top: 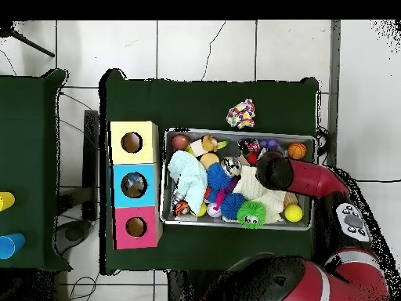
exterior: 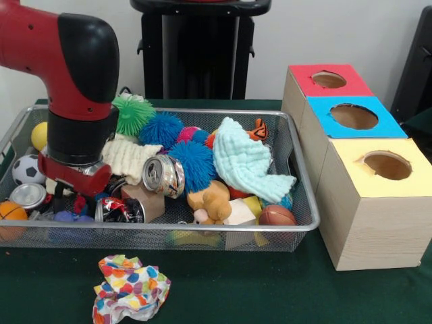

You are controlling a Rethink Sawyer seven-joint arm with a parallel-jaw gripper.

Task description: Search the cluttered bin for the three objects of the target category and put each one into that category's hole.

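The silver wire mesh bin (exterior: 298,138) sits on the green table, full of toys, and shows in the overhead view too (top: 235,132). The red and black arm (exterior: 74,61) reaches down into the bin's left end. My gripper (exterior: 79,200) is low among the clutter, between a silver can (exterior: 27,196) and a dark crushed can (exterior: 123,209). In the overhead view the arm (top: 276,171) covers the gripper. I cannot make out any clear wrinkly plastic piece in either view.
Three wooden boxes with holes stand right of the bin: red (exterior: 329,79), blue (exterior: 354,116), yellow (exterior: 387,165). A multicoloured dotted cloth (exterior: 130,289) lies on the table in front of the bin. A silver can (exterior: 164,175), light blue cloth (exterior: 246,162) and spiky balls (exterior: 192,162) fill the bin.
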